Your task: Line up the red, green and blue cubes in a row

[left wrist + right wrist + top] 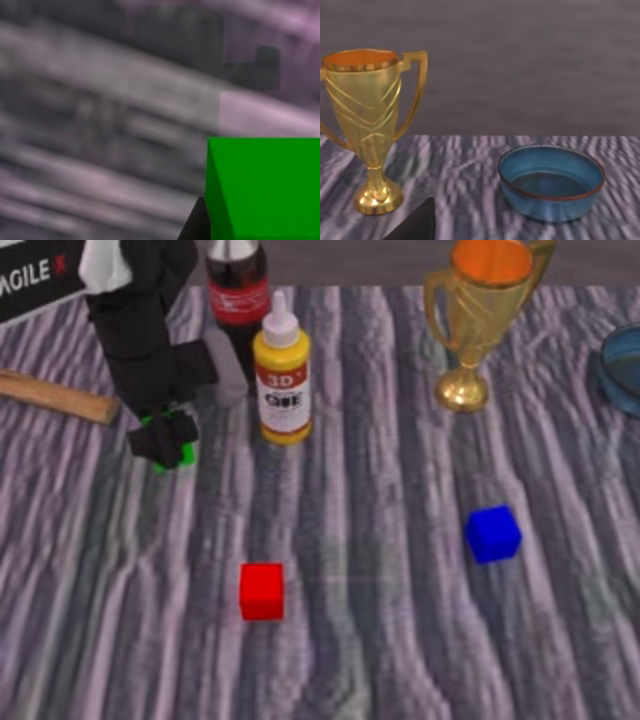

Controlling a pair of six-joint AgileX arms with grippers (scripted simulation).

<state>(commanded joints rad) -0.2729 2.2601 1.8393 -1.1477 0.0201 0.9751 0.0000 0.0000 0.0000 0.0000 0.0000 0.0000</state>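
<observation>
Beside trophy [372, 130], blue bowl [551, 181]

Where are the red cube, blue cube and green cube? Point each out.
red cube [262, 590], top view, top face.
blue cube [492, 532], top view, top face.
green cube [265, 187], left wrist view, large front face.

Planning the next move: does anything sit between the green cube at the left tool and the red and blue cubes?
Nothing visible does. The green cube sits at the left tool; bare table lies toward the red cube and blue cube. The glue bottle stands farther back.
</observation>
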